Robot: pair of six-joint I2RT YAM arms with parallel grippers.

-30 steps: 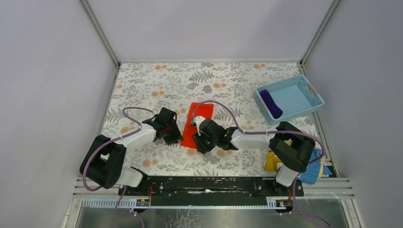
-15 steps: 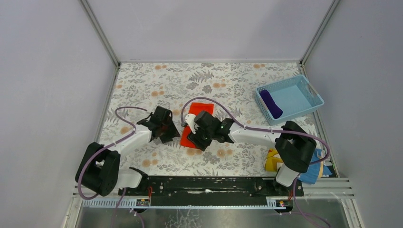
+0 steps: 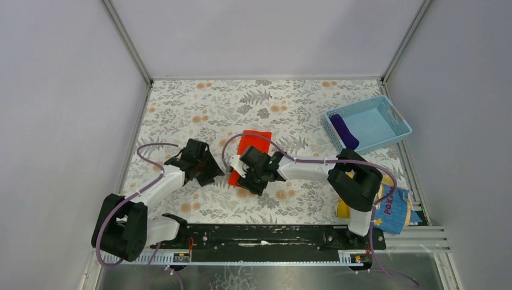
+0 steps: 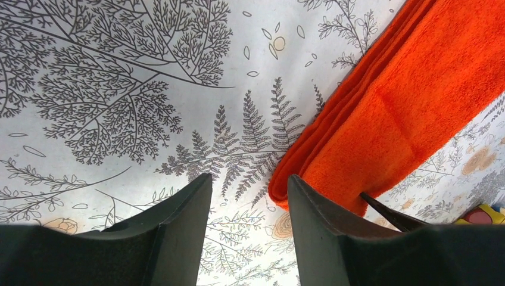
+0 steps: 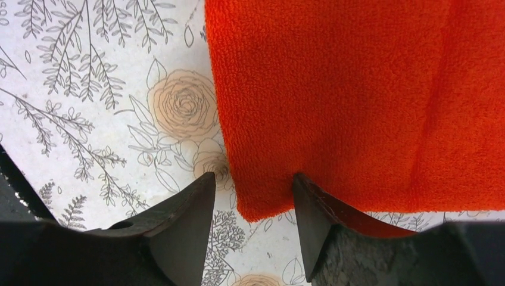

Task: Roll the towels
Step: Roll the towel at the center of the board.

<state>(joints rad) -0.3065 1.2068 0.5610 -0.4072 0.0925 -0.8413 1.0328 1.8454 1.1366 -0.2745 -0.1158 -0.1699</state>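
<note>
The orange-red towel (image 3: 253, 140) lies folded as a flat strip in the middle of the flowered table. Its near-right corner (image 5: 262, 199) sits between the parted jaws of my right gripper (image 3: 243, 179), which stands open and grips nothing. In the left wrist view, the towel's folded edge (image 4: 333, 149) is just right of my left gripper (image 4: 249, 190). That gripper is open over bare table, left of the towel (image 3: 208, 172). The purple towel (image 3: 344, 132) lies rolled in the blue basket (image 3: 377, 124) at the back right.
A yellow-and-blue printed cloth (image 3: 392, 211) lies at the near right, beside the right arm's base. Walls with metal posts close the table at the back and both sides. The black base rail runs along the near edge.
The left gripper has shifted left, and both have opened wider. The left one has come off the towel's left edge; the right one has turned at the towel's near-right corner.
</note>
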